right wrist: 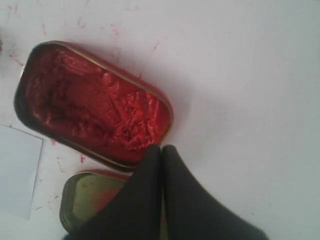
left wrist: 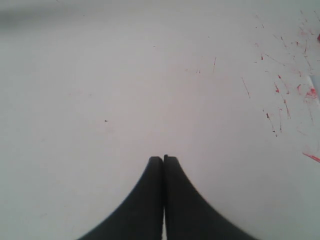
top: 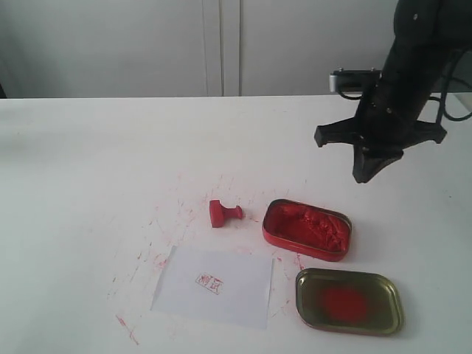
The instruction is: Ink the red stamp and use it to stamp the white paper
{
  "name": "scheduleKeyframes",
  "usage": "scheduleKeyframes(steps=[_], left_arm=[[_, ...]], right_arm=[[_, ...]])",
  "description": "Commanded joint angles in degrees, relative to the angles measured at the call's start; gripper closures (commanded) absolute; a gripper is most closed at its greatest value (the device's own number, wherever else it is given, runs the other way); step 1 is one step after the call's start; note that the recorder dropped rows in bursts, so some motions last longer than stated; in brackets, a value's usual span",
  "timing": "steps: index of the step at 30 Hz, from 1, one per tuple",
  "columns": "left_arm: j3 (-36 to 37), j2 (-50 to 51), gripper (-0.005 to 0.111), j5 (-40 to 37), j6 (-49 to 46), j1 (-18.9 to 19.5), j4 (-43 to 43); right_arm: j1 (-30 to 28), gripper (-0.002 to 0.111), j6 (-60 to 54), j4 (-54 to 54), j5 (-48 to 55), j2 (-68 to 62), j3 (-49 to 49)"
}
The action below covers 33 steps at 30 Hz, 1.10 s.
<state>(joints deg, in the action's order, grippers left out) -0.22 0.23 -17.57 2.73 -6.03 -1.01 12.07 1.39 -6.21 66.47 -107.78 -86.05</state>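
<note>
The red stamp (top: 223,213) lies tipped on its side on the table, left of the red tin of ink paste (top: 307,229). In front of it the white paper (top: 214,286) lies flat and bears a small red print. My right gripper (top: 366,174) hangs shut and empty above the table, behind and to the right of the tin. The right wrist view shows the tin (right wrist: 90,105), a corner of the paper (right wrist: 17,170) and my shut right gripper (right wrist: 161,148). My left gripper (left wrist: 163,159) is shut and empty over bare table; it is out of the exterior view.
The gold-coloured tin lid (top: 349,300) with a red smear lies at the front right, also seen as the lid (right wrist: 87,197) in the right wrist view. Red ink smudges (top: 158,243) dot the white tabletop (top: 88,169) around the stamp and paper.
</note>
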Motion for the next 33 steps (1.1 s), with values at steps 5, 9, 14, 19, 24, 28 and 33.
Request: scheduleKeyframes(steps=[5,9,14,19,24,28,33], left_arm=[[0.22,-0.23,0.107,0.06,0.01,0.15,-0.47],[0.22,-0.23,0.107,0.06,0.01,0.15,-0.47],[0.22,-0.23,0.107,0.06,0.01,0.15,-0.47],[0.22,-0.23,0.107,0.06,0.01,0.15,-0.47],[0.22,-0.23,0.107,0.06,0.01,0.15,-0.47],[0.22,-0.23,0.107,0.06,0.01,0.15,-0.47],[0.22,-0.23,0.107,0.06,0.01,0.15,-0.47]], right_arm=[[-6.28,0.108,1.09,0.92,0.11,3.73,3.18],[-8.32,0.108,1.09,2.73,0.24,5.44,4.46],[-9.23,0.108,1.09,4.87,0.24,7.48,5.65],[-9.23,0.108,1.09,6.64,0.24,9.73,6.96],[-9.23,0.108,1.09,7.28,1.59,11.91,8.35],[-9.23,0.108,1.09,7.28,2.09,15.31,11.32],[-9.23,0.108,1.09,7.52,1.87,20.10,15.43]])
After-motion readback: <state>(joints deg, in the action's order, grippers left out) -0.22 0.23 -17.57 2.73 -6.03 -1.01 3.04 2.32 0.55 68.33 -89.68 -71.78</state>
